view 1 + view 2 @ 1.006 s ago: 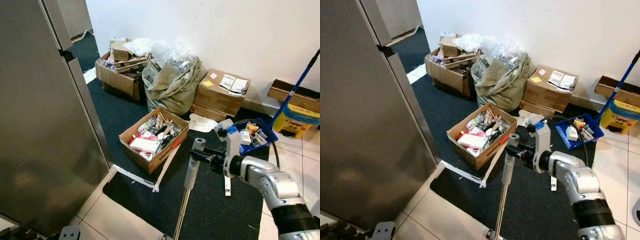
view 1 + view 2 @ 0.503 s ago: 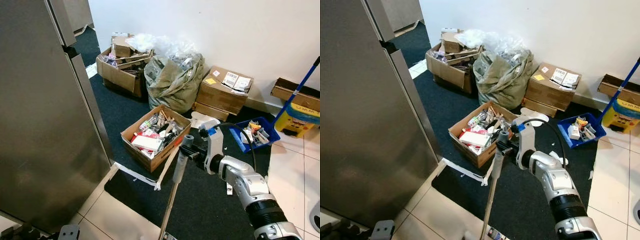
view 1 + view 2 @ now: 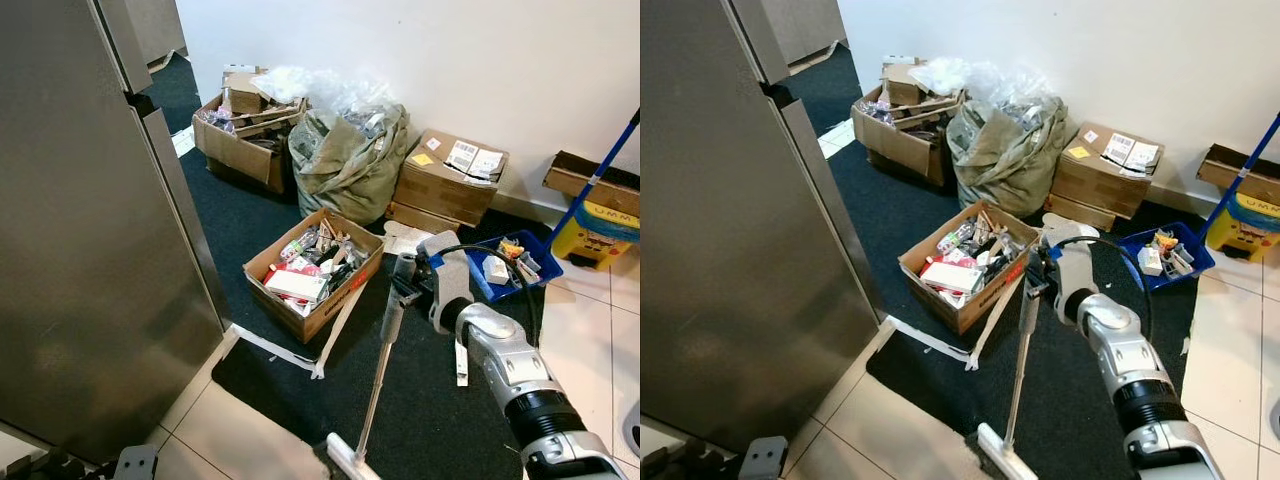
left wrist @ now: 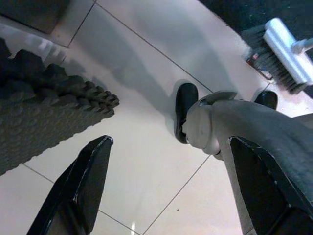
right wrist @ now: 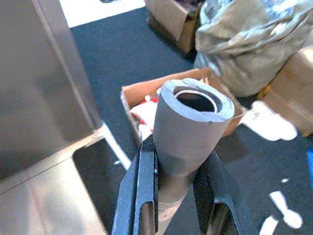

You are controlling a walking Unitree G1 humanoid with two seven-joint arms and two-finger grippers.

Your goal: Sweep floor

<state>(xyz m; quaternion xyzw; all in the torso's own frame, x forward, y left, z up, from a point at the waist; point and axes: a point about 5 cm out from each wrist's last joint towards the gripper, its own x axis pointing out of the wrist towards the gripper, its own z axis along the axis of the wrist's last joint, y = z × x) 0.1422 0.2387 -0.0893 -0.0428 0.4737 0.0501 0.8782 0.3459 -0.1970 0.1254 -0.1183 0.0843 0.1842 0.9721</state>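
One broom (image 3: 385,350), right claw (image 3: 408,283) gripping

White wall (image 3: 480,60), dark carpet (image 3: 440,420)

Head eyes look down; wrist cameras sit close along tools

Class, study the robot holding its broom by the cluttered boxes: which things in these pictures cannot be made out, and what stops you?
- White broom head: cut off by the right eye view's bottom edge.
- Small items in the open cardboard box: too small to identify.
- Labels on the closed brown carton: too small to read.
- Blue pole: its top leaves the frame.
- Right gripper: shut on the grey broom handle, which hides the floor behind.
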